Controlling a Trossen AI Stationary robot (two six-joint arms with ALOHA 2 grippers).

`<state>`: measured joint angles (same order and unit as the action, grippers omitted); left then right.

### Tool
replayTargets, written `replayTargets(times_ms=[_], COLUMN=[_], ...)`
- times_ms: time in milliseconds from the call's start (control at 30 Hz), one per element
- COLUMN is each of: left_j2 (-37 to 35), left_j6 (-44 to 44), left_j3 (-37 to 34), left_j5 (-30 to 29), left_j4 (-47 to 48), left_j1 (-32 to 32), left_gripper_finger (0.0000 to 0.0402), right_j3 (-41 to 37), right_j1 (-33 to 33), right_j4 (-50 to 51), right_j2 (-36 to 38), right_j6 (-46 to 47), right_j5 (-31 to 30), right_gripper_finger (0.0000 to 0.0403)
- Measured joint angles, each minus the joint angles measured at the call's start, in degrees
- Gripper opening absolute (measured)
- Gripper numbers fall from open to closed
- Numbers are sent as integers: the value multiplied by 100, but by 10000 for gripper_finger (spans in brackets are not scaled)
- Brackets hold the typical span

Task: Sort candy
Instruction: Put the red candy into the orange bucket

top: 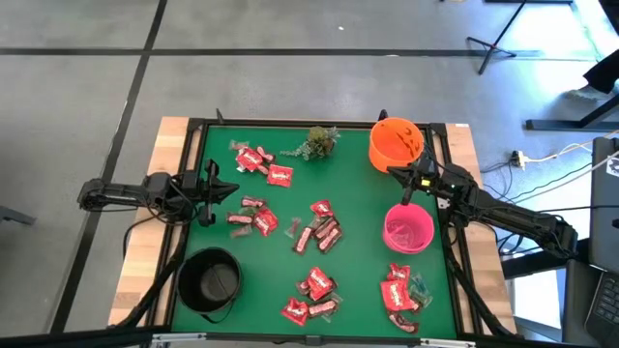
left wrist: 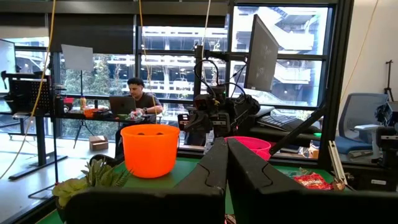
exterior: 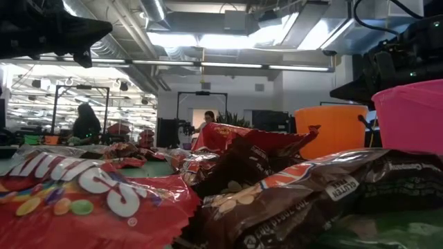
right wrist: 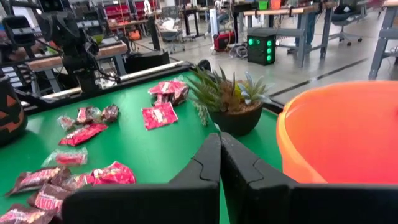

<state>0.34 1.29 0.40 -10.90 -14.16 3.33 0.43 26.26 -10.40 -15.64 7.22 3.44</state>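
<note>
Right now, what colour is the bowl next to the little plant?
Orange. The bowl beside the plant shows best in the left wrist view.

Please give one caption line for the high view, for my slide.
Scattered red and brown wrapped candy on green table, with orange, pink and black bowls; left arm waits, right arm moves.

low view's mostly blurry candy point(exterior: 90, 190) wrappers up close, pink bowl point(exterior: 412, 114) cut off, tabletop basically hidden behind them

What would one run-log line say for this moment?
left pincer: shut, empty, left edge | right pincer: shut, empty, between orange bowl and pink bowl | candy: unsorted
</note>
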Motion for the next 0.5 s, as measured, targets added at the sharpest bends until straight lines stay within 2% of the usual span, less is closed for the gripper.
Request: replayTargets(times_ms=[133, 367, 433, 500], left_j2=[2, 2, 0, 2], left_j6=[1, 1, -1, -1], left_j3=[0, 2, 2, 0], left_j5=[0, 2, 0, 0], left_j4=[-1, 1, 1, -1], left_j1=[0, 0, 0, 0], left_gripper_finger=[0, 0, 0, 0], right_j3=[-1, 7, 123, 404], right_j1=[2, 0, 0, 2], right_j4=[-852, -3807, -4075, -3937], right_j2=[0, 4, 4, 1], right_j6=[30, 913, 1064, 1145], right_j5=[15, 164, 229, 517], right_gripper_finger=[1, 1, 1, 1])
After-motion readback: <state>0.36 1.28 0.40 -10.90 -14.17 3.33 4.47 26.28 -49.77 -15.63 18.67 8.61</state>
